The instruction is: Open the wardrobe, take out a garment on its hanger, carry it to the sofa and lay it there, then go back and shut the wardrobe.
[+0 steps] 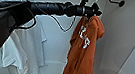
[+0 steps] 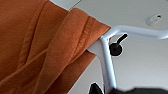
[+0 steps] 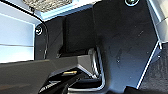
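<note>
Left arm: stretched level across the open wardrobe [image 1: 124, 35], left gripper [image 1: 95, 10] at the hanger [image 2: 107, 62]; finger state unclear.
Garment [image 1: 81, 52]: hung vertically inside, hood uppermost.

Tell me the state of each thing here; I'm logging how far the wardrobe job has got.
wardrobe: open, inside showing.
orange hoodie: hanging on its hanger, not yet taken out.
hanger: white, bearing the hoodie at the shoulder.
white T-shirt: hanging to the left of the hoodie.
left gripper: raised at the top of the hoodie's hanger; grip cannot be told.
</note>
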### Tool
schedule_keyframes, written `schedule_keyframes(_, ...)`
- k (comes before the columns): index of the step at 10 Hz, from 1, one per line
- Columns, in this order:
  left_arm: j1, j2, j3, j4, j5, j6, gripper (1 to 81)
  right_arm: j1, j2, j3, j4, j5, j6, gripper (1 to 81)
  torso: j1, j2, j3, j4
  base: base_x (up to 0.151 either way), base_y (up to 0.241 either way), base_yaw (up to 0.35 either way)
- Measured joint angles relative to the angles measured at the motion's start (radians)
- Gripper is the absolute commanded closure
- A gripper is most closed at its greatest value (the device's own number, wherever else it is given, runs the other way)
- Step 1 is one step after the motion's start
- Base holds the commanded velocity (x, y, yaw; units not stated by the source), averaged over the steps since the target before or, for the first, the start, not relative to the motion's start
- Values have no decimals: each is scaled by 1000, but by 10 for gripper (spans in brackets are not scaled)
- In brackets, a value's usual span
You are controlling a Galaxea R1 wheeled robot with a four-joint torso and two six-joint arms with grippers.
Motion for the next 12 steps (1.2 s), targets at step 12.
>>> schedule_keyframes(12,84,14,116,6,-53,4,811,-9,0,0,0,-1,0,10,-1,0,0,0,-103,0,0)
